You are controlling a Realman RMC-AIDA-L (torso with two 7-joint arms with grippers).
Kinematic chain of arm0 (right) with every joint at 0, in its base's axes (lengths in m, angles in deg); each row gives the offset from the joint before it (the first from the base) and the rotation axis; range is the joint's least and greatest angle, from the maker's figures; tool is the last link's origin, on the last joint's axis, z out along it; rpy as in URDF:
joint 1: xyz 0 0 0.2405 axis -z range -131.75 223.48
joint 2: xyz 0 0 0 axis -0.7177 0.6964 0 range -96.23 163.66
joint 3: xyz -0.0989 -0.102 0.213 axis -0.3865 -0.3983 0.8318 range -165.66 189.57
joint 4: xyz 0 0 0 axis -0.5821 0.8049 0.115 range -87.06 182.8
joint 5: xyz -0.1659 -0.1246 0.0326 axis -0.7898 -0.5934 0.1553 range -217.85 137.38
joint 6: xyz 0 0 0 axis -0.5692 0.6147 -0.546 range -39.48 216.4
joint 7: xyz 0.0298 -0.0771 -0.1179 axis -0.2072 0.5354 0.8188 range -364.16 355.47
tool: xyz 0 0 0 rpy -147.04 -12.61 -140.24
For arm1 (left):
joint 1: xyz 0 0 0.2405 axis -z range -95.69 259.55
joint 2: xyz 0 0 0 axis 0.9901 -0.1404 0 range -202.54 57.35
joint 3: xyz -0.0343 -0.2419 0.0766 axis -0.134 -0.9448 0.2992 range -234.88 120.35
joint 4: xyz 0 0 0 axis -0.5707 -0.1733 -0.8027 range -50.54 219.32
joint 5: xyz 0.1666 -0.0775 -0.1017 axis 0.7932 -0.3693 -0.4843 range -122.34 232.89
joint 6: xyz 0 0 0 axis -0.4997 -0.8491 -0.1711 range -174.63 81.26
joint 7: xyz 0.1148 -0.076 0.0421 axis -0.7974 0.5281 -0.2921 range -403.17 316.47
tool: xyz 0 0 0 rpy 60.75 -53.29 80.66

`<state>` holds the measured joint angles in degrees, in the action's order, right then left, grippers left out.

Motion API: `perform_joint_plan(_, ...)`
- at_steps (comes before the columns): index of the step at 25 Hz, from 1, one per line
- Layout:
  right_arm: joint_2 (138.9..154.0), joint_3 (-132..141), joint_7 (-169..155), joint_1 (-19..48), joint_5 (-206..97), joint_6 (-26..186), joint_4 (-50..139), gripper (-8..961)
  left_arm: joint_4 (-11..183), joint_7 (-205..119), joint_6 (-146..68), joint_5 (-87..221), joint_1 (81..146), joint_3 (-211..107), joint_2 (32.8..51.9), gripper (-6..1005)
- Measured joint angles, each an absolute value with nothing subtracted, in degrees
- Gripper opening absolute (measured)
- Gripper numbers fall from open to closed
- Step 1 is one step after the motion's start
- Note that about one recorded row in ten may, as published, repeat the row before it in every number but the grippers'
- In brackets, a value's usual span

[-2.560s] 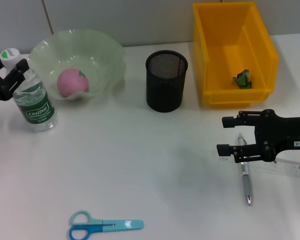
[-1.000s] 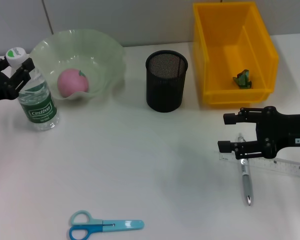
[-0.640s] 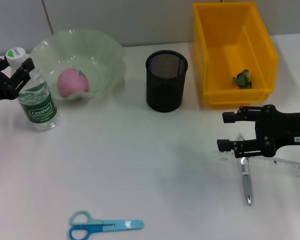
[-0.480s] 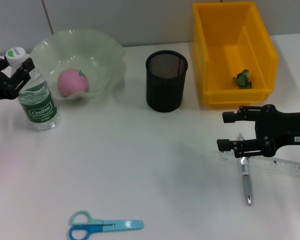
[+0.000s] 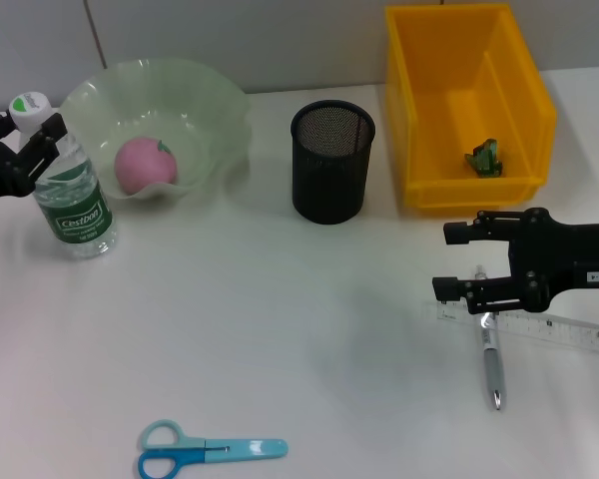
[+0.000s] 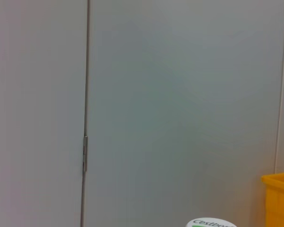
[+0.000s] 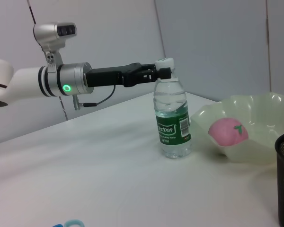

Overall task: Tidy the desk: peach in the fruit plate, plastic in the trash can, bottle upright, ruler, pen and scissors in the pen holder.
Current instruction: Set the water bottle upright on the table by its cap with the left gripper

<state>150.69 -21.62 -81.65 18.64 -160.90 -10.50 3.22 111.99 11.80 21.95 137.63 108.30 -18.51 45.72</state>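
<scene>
The bottle (image 5: pixel 72 192) stands upright on the table at the far left, next to the fruit plate (image 5: pixel 215 100), which holds the pink peach (image 5: pixel 143 163). My left gripper (image 5: pixel 38 148) is shut on the bottle's neck just below the white cap; the right wrist view shows the same grip, left gripper (image 7: pixel 157 73) on bottle (image 7: pixel 172 118). At the right, my right gripper (image 5: pixel 461 261) is open, well above the top of the pen (image 5: pixel 492 351) and the left end of the ruler (image 5: pixel 544 325). Blue scissors (image 5: pixel 208 451) lie at the front. The black mesh pen holder (image 5: pixel 331 160) stands mid-table. Green plastic (image 5: pixel 484 157) lies in the yellow trash can (image 5: pixel 419 110).
The trash can stands directly behind my right gripper. A grey wall runs along the back edge of the table. The left wrist view shows only that wall, the bottle cap (image 6: pixel 210 223) and a corner of the trash can (image 6: pixel 279 198).
The bottle is still upright and has shifted slightly right with my left gripper. My right gripper has shifted slightly over the pen and ruler and remains open.
</scene>
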Motion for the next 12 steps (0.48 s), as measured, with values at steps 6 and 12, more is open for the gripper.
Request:
perform_joint_plan(6,150.76,-21.62,-81.65,18.62,-160.89,-10.5,3.22,796,111.99,11.92,21.67,137.34,108.3,-18.45,45.7,444)
perform_joint_plan(12,150.85,-21.62,-81.69,18.62,-160.79,-10.5,3.22,795,112.0,11.84,21.36,137.28,108.23,-18.25,45.7,445)
